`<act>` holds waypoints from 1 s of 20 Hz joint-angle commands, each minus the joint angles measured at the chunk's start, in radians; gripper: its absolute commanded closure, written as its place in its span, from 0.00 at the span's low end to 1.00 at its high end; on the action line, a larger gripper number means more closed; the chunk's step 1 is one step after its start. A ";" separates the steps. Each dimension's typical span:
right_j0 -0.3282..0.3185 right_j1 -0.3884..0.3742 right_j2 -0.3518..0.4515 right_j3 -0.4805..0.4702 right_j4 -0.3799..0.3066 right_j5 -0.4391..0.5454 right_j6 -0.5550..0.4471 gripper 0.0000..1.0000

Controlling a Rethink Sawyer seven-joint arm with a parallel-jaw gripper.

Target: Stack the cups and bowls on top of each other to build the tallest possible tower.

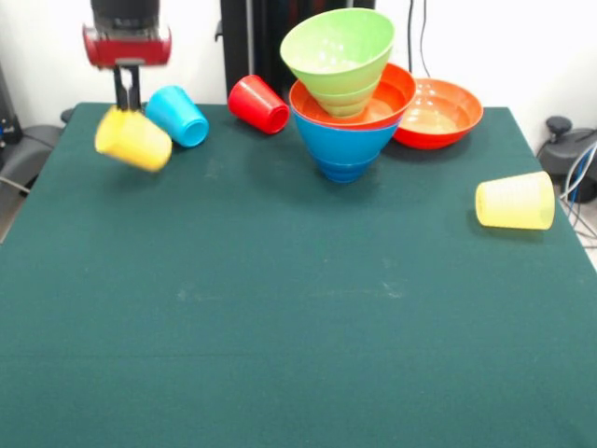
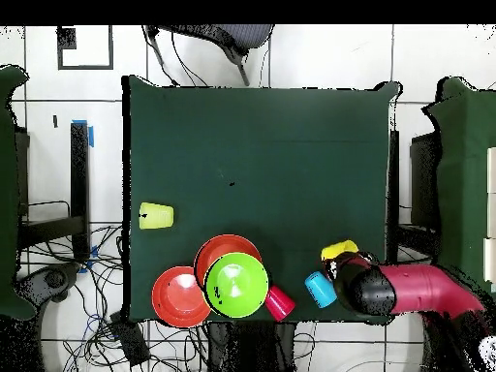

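Observation:
My gripper (image 1: 128,93) is at the far left of the table, shut on the rim of the opaque yellow cup (image 1: 133,139), which hangs tilted above the cloth. It also shows in the overhead view (image 2: 339,250), by the arm's end. The light blue cup (image 1: 177,116) and the red cup (image 1: 258,104) lie on their sides just behind. The tower (image 1: 343,149) stands at the back: a big blue bowl, an orange-red bowl (image 1: 396,89) in it, and tilted green bowls (image 1: 338,51) on top. The ribbed pale yellow cup (image 1: 515,201) lies at the right. The small dark blue bowl is hidden.
A second orange-red bowl (image 1: 440,114) sits alone, touching the tower's right side. The table (image 1: 280,327) is covered in dark green cloth. Cables and chair parts lie beyond its edges. The red arm (image 2: 417,291) reaches in over the table's corner.

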 commanded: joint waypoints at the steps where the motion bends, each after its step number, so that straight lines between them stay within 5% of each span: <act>1: -0.098 -0.216 0.300 0.214 0.198 0.170 -0.446 1.00; 9: -0.202 -0.274 0.463 0.277 0.308 0.243 -0.452 1.00; 20: -0.206 -0.236 0.492 0.271 0.226 0.236 -0.354 1.00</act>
